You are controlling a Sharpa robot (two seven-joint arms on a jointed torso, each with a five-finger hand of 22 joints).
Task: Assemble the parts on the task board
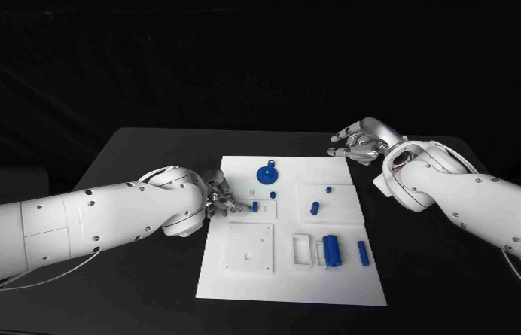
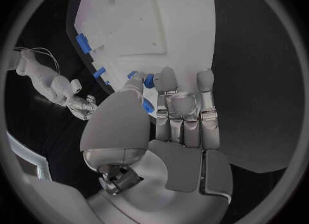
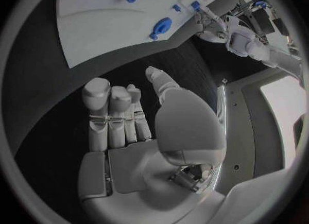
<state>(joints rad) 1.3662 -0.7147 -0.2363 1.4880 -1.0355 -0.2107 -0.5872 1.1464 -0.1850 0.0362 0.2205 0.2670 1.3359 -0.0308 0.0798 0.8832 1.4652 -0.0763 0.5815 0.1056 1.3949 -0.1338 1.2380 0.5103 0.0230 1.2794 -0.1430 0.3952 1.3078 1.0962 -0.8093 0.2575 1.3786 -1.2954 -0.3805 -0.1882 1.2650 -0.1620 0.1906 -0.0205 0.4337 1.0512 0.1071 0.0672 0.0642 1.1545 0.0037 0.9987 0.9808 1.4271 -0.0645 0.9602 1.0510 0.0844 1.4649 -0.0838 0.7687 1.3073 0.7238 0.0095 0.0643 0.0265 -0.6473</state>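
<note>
While your left hand [image 1: 217,196] works at the task board's [image 1: 284,290] left edge, its thumb tip is just beside a small blue part [image 2: 149,80]; whether it is lifted cannot be told. Your right hand [image 1: 361,143] hovers off the board's far right corner above the worktop [image 1: 141,147], fingers loosely curled, holding nothing. The part looks light, rigid and probably slick: pinch it across its sides.

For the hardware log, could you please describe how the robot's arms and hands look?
Both arms are smooth white shells with small dark screw dots and thin pale cables. The left hand and right hand are silver metal, with grey padded fingers.
</note>
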